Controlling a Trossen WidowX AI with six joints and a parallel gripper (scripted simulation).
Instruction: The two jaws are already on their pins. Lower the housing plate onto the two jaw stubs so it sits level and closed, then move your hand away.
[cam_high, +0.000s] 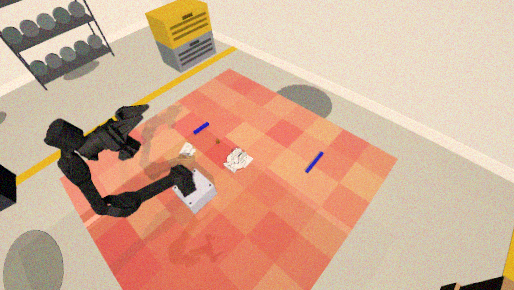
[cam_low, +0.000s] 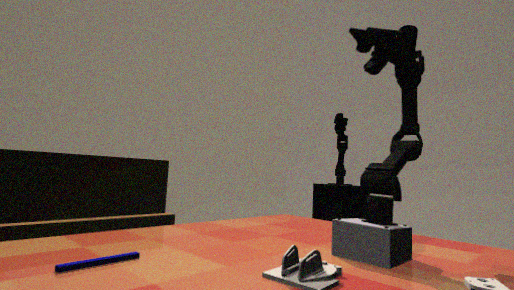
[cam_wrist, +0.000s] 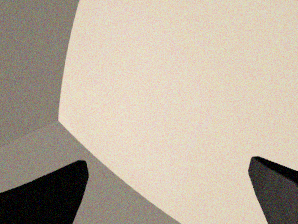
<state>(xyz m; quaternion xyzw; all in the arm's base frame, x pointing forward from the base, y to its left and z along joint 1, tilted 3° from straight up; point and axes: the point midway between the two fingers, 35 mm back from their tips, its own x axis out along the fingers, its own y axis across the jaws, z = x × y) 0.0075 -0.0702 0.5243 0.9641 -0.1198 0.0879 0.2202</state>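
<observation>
A pale base (cam_low: 272, 274) (cam_high: 238, 160) lies on the patchwork table. In the exterior view, two upright grey jaws (cam_low: 290, 262) (cam_low: 311, 267) stand on it side by side. A small white plate with holes, which looks like the housing plate (cam_low: 486, 284) (cam_high: 187, 149), lies separately on the table, cut off by the frame edge in the exterior view. Nothing covers the jaws' tops. My gripper (cam_high: 143, 129) (cam_low: 359, 52) (cam_wrist: 170, 169) is wide open and empty, raised high above the table and away from both parts. The wrist view shows only walls and floor. The stubs are too small to make out.
My arm stands on a grey block (cam_high: 204, 194) (cam_low: 357, 244) beside the parts. One blue bar (cam_high: 201, 128) lies beyond the white plate, another blue bar (cam_high: 314, 162) (cam_low: 97, 261) farther off. A tiny brown speck (cam_high: 217, 141) lies between the parts.
</observation>
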